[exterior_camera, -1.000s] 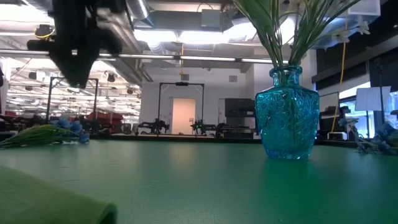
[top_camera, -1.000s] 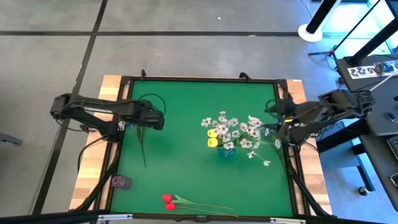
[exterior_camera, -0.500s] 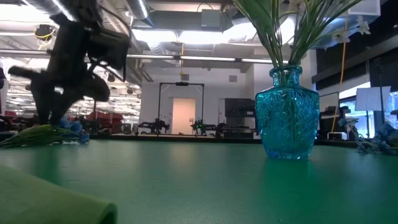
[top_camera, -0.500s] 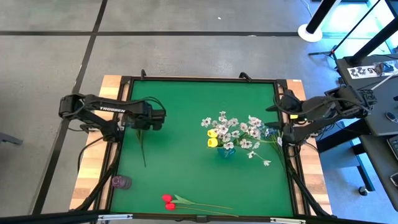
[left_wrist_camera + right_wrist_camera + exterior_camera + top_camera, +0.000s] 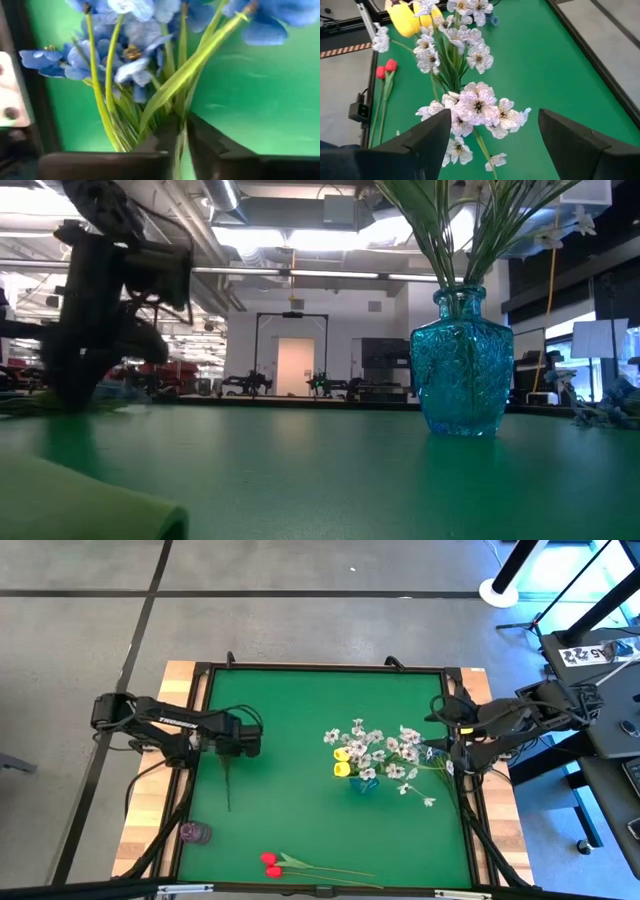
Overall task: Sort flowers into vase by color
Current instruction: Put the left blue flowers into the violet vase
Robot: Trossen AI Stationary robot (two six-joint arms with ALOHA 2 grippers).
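The bunch of blue blossoms (image 5: pixel 131 52) lies near the table's left edge, its long green stem (image 5: pixel 228 788) trailing toward the near edge. My left gripper (image 5: pixel 243 740) (image 5: pixel 75 392) is down on it, shut on its stems. A turquoise glass vase (image 5: pixel 361 783) (image 5: pixel 462 365) stands right of centre, holding sprays of white blossoms (image 5: pixel 385 750) (image 5: pixel 476 102) and yellow tulips (image 5: pixel 343 762). Red tulips (image 5: pixel 270 865) lie flat by the near edge. My right gripper (image 5: pixel 440 747) (image 5: pixel 495 127) hovers open at the right edge, beside the white sprays. My left gripper (image 5: pixel 182 145) pinches several green stems and leaves of the blue bunch (image 5: pixel 175 112) just below the blossoms, between its two fingers. It comes from above, pointing down. The bunch lies on the table, with its long stem stretched out toward the near edge.
A small purple object (image 5: pixel 193 832) sits at the near left corner by the frame. A blurred green shape (image 5: pixel 90 500) fills the low view's foreground. The black frame (image 5: pixel 320 668) rims the green mat; bare mat lies between the vase and the left arm.
My left gripper has come down from above the table onto the blue bunch, shifting a little toward the near edge, and now hides the blossoms in the low view. The bunch's stem has swung slightly on the mat.
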